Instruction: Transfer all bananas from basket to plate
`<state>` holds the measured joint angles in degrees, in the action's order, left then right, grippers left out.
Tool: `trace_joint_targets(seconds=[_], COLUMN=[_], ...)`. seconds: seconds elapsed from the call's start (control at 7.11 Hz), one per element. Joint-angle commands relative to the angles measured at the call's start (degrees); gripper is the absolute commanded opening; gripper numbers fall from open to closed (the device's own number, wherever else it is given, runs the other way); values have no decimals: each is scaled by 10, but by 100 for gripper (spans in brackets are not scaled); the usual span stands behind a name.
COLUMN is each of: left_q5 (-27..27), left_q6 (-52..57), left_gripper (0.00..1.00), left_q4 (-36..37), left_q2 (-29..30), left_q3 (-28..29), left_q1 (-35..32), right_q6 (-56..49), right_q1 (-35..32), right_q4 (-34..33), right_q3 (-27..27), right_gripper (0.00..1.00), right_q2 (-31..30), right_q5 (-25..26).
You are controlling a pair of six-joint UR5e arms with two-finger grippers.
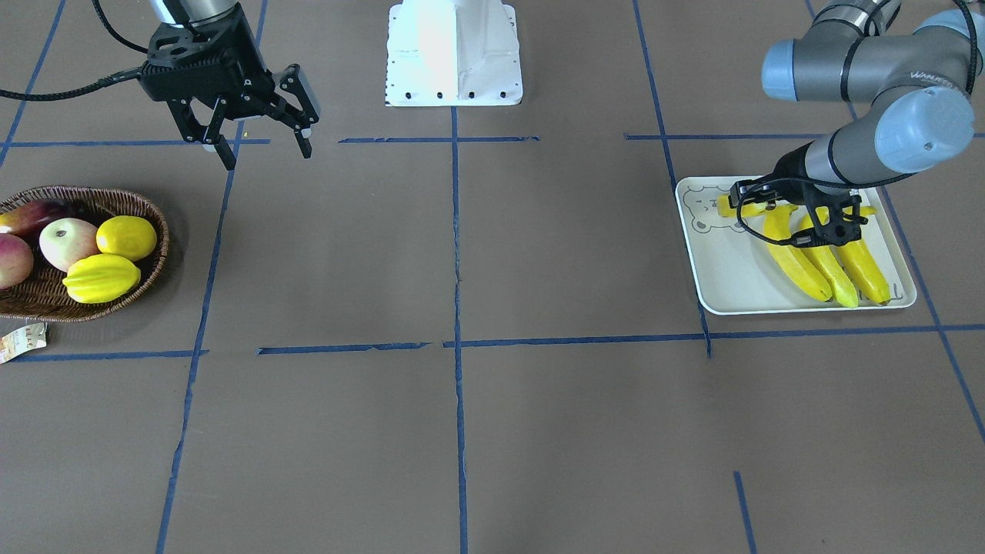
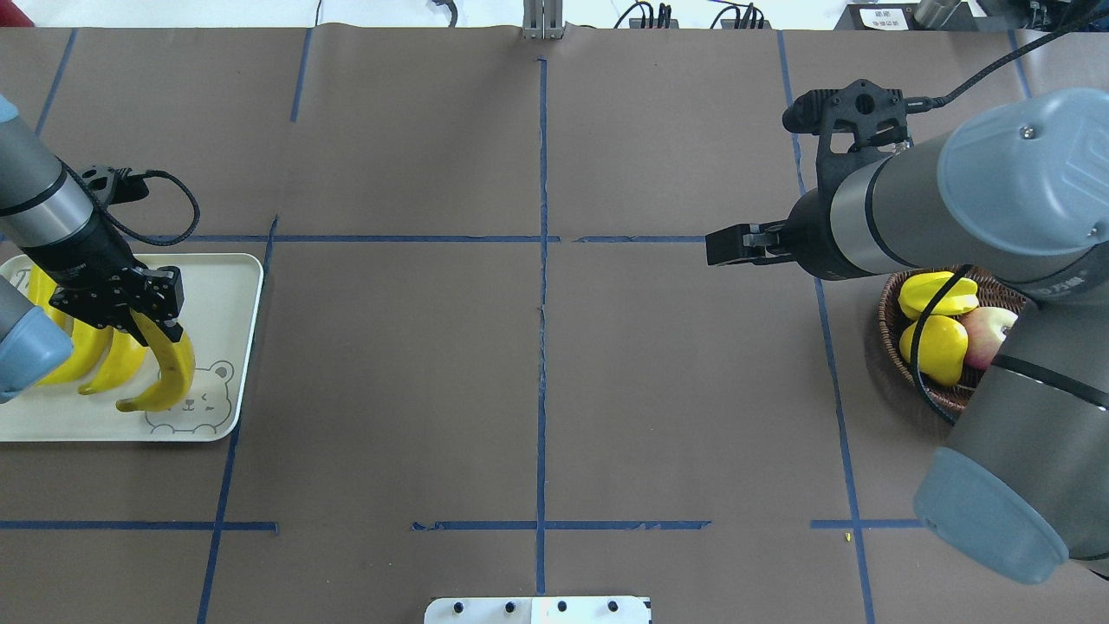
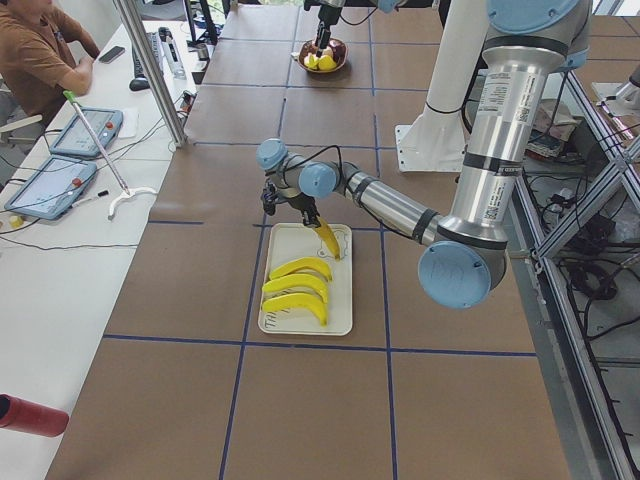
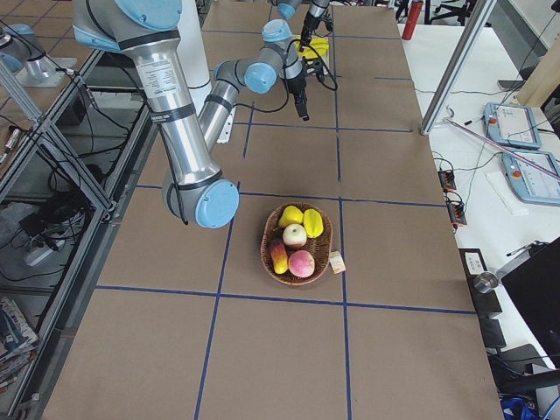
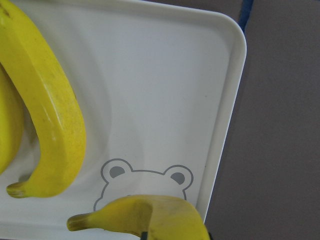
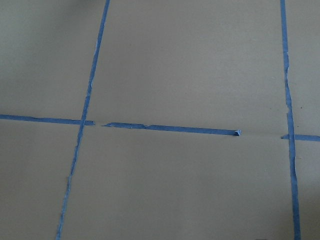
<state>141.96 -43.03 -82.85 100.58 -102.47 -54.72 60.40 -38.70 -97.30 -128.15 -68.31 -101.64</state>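
- Brown tabletop (image 1: 462,431) marked into squares by blue tape lines (image 1: 455,231), with the robot's white base (image 1: 454,50) at its edge. In the left side view a person (image 3: 40,55) sits at a white side desk with tablets.
- Three bananas (image 1: 827,265) lie side by side on the plate (image 2: 227,290).
- A fourth banana (image 2: 176,368) is pinched in the left end effector (image 2: 147,316), hanging tip-down over the plate's bear drawing. I cannot tell whether the tip touches the plate.
- The basket (image 1: 38,296) shows no bananas, only a lemon (image 1: 126,237), a starfruit (image 1: 101,278), an apple (image 1: 68,243) and reddish fruit. Its paper tag (image 1: 21,341) lies beside it.
- The right end effector (image 1: 267,156) hangs with fingers spread and nothing between them, over bare tabletop near the basket.
- My judgement: the task is nearly done. What is left is to lay the fourth banana down beside the others and let go.
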Motion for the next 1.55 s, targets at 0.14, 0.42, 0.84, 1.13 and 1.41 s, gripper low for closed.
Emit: trace_joint_targets(seconds=[0.14,0.42,0.84,1.13,1.41], left_q5=[0,0,-8,-9,-50], left_q6=[1,4,6,1,4], left_gripper=[17,40,100,100,100], left_q4=[-1,-1,0,-2,-1], left_q2=[2,4,9,16,22], left_q3=[12,17,19,3,2], left_q1=[8,8,4,-45,-84], right_q6=[1,1,1,-1,-23], right_q1=[0,1,1,-3,-19], right_q4=[1,1,2,1,-1], right_q3=[-1,-1,-2,-1,1], right_gripper=[100,100,100,100,100], right_q2=[0,1,5,4,2], right_q5=[0,0,-5,-7,-7])
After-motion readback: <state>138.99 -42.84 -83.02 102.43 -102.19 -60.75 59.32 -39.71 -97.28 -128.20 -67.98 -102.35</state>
